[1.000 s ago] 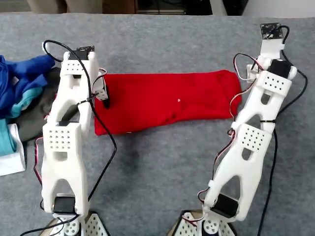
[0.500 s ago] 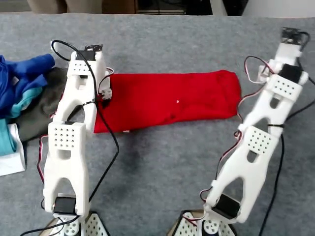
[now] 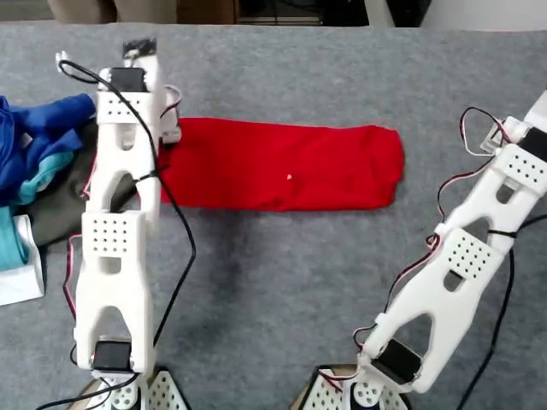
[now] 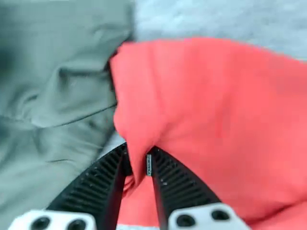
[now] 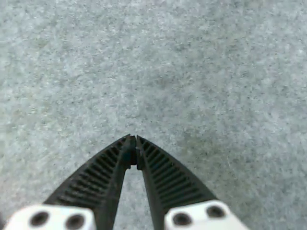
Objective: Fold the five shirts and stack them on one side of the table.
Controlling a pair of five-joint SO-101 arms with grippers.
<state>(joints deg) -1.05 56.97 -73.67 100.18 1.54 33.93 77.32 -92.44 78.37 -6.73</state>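
A red shirt (image 3: 282,166), folded into a long strip, lies across the middle of the grey table (image 3: 282,282). My left gripper (image 4: 138,165) is shut on a pinch of the red shirt (image 4: 216,120) at its left end, beside the grey-green shirt (image 4: 53,86). In the high view that arm's head (image 3: 128,94) stands over the strip's left end. My right gripper (image 5: 133,153) is shut on nothing above bare grey cloth, and its arm (image 3: 504,184) is at the table's right edge, away from the shirt.
A heap of shirts lies at the left edge: blue (image 3: 38,137), teal (image 3: 34,179) and dark grey-green (image 3: 55,209). A white object (image 3: 19,278) sits below the heap. Bare table spreads in front of and behind the red strip.
The left arm has reached farther out and slightly left, pulling the red shirt's left end with it, so the strip lies straighter and shifted left. The right arm has swung out to the right edge.
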